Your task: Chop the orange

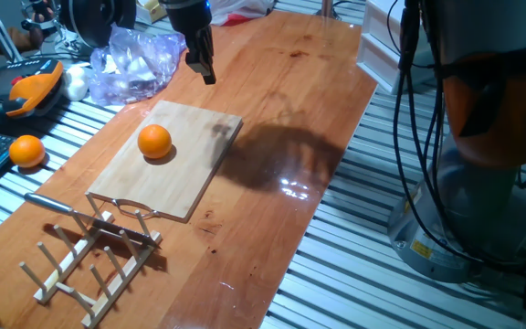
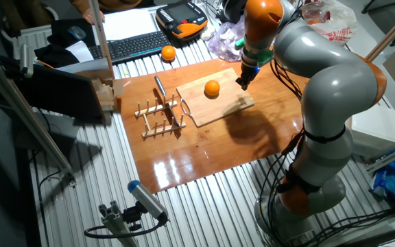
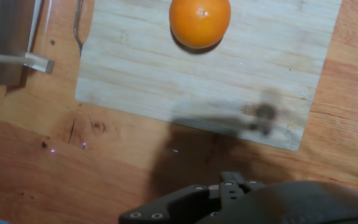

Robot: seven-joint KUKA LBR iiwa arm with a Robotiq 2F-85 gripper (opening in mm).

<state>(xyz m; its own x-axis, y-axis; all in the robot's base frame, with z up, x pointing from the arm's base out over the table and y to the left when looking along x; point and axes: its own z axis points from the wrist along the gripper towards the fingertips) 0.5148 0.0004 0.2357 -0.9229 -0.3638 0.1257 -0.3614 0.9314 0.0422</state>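
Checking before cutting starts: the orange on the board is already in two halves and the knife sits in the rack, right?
Not quite. The orange on the board is whole, uncut, as the hand view shows clearly. The knife does sit in the rack.

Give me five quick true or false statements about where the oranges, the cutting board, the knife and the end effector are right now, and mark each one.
1. The orange sits whole on the cutting board. True.
2. The end effector is gripping the orange. False: it hangs above the table, apart from the fruit and holding nothing.
3. A second orange lies off the board, near the keyboard. True.
4. The knife lies on the cutting board. False: it rests in the wooden rack beside the board.
5. The orange on the board is already cut in half. False: it shows a full round uncut shape.
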